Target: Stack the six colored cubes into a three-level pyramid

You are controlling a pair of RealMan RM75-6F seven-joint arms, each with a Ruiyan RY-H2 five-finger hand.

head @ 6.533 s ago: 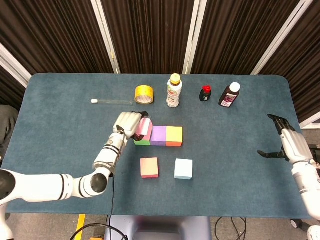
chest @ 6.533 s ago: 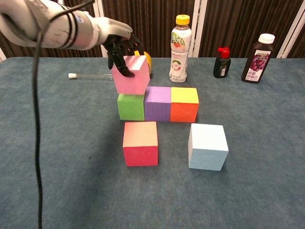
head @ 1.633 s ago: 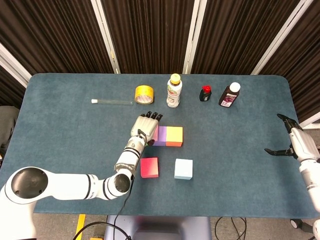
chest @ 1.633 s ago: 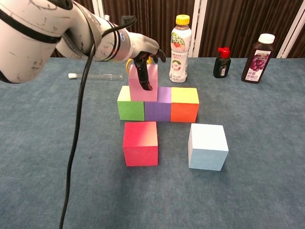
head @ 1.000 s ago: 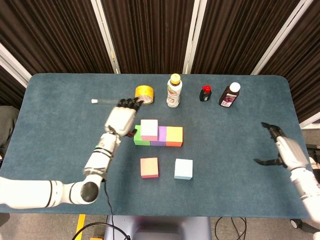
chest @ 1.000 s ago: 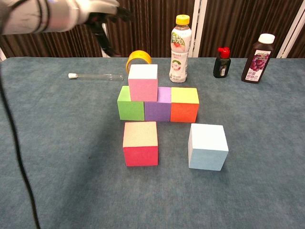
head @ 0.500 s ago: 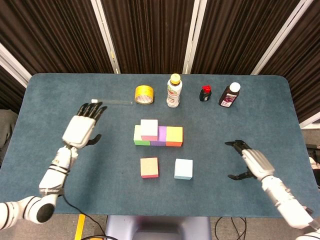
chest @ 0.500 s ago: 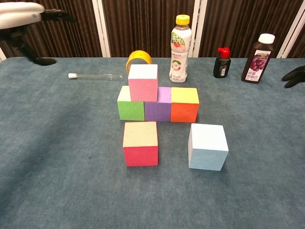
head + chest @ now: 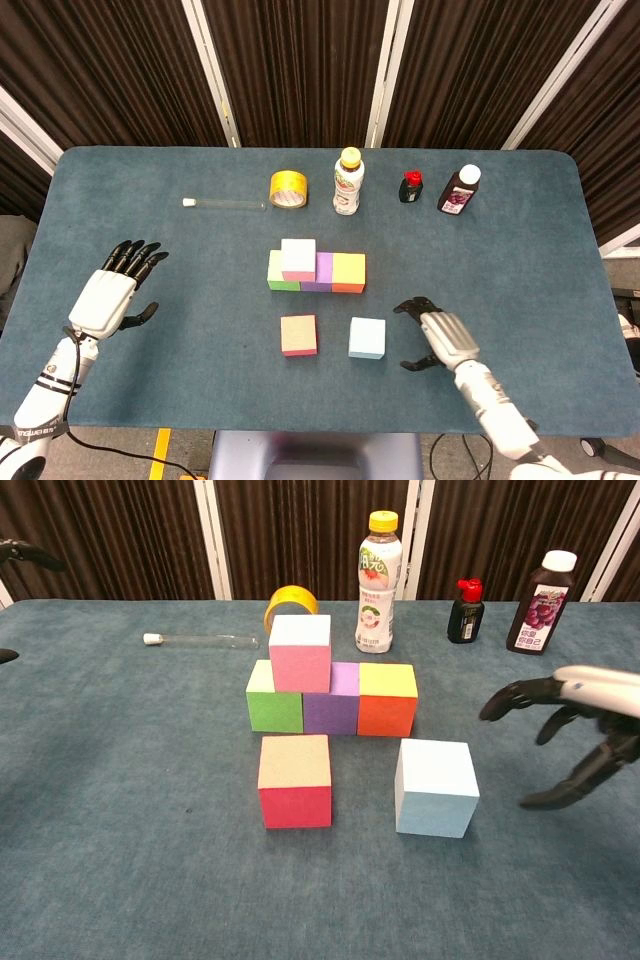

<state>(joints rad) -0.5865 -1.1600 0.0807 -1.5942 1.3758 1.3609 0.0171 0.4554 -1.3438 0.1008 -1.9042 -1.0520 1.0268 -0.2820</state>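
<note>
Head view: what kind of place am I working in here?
Probably a lab or test cell, not a home: a table covered in blue felt, dark pleated curtains behind it, and staged props such as foam cubes, a tape roll and bottles.

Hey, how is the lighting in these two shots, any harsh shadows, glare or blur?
Head view: even overhead light, sharp throughout, only faint shadows beside the light blue cube. Chest view: soft shadows left of the red cube, a slight sheen on the juice bottle, and the right hand looks a little soft at the frame edge.
</note>
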